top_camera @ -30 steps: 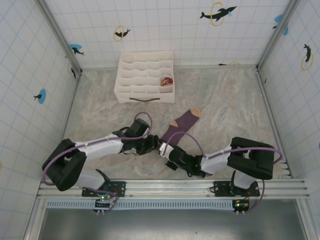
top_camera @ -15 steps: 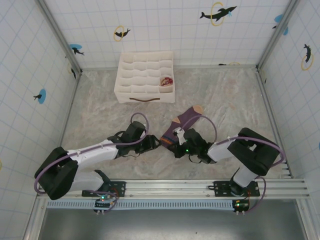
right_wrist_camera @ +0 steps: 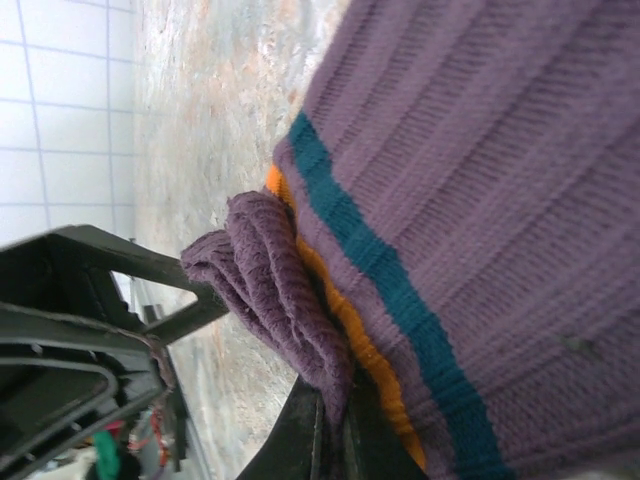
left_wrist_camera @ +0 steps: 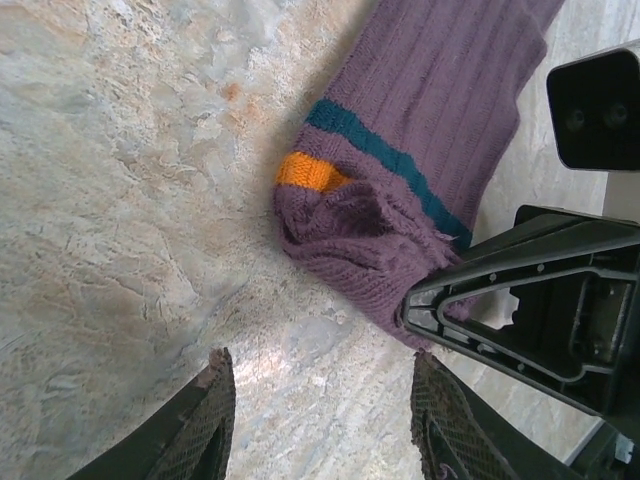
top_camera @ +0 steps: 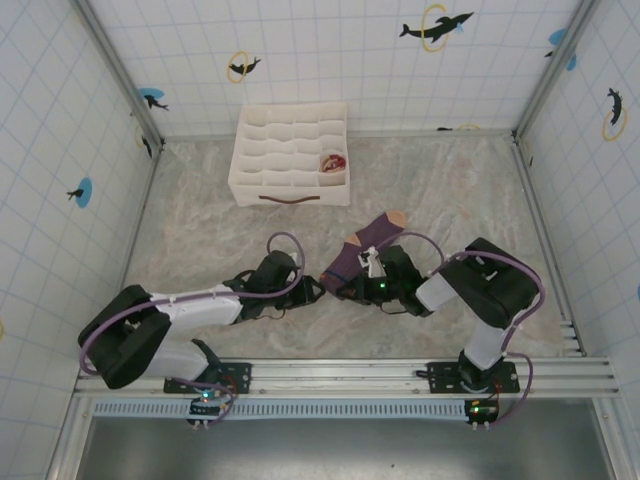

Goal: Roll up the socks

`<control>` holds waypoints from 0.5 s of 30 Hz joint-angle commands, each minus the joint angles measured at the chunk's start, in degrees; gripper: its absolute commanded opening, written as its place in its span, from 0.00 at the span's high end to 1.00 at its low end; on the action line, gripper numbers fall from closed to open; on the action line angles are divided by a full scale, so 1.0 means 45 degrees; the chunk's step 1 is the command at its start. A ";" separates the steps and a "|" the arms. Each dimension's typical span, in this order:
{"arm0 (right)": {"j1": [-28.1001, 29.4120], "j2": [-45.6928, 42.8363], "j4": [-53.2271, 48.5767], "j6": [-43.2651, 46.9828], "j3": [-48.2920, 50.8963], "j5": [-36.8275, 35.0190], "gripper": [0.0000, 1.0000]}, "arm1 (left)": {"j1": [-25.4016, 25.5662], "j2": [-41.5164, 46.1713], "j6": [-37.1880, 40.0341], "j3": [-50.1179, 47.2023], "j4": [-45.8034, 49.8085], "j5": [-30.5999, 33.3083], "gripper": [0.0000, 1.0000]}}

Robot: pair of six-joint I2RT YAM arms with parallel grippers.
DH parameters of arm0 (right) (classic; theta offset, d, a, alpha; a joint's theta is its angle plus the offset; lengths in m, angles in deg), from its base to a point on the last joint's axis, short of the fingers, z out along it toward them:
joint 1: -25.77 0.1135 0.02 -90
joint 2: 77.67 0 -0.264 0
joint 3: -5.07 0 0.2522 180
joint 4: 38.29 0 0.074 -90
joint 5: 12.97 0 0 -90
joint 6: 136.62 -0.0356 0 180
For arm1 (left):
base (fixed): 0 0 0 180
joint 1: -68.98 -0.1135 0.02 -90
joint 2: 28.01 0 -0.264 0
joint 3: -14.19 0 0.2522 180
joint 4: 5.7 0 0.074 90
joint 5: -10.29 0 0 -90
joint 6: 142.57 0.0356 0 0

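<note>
The purple sock [top_camera: 368,243] lies slanted on the table, its tan toe [top_camera: 396,217] pointing far right. Its cuff end [left_wrist_camera: 350,235], beside the orange [left_wrist_camera: 308,172] and teal stripes, is folded over into a thick bunch. My right gripper [top_camera: 345,285] is shut on that folded cuff [right_wrist_camera: 285,290], the fabric pinched between its dark fingers [right_wrist_camera: 315,440]. Just left of the cuff my left gripper [left_wrist_camera: 325,420] stands open over bare table, not touching the sock, its right pad next to the right gripper's finger [left_wrist_camera: 520,280]. The red sock [top_camera: 332,162] sits rolled in a box compartment.
The white gridded organiser box [top_camera: 290,152] stands at the back, left of centre. Tiled walls close in the marbled table [top_camera: 200,230] on three sides, and a metal rail [top_camera: 330,375] runs along the near edge.
My right gripper stayed shut on the sock's cuff and turned, folding it over. The left gripper stayed in place and closed partway. The sock's toe shifted a little farther away.
</note>
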 commanded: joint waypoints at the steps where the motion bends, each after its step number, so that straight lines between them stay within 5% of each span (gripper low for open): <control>1: -0.0253 0.0935 -0.1431 -0.1354 0.0121 -0.0198 1.00 | 0.0124 -0.0547 0.0041 0.0103 -0.0717 0.0480 0.52; 15: -0.0517 0.1387 -0.0080 -0.2387 0.0536 0.0042 1.00 | 0.0379 -0.2270 -0.1190 0.0726 -0.0926 0.1679 0.63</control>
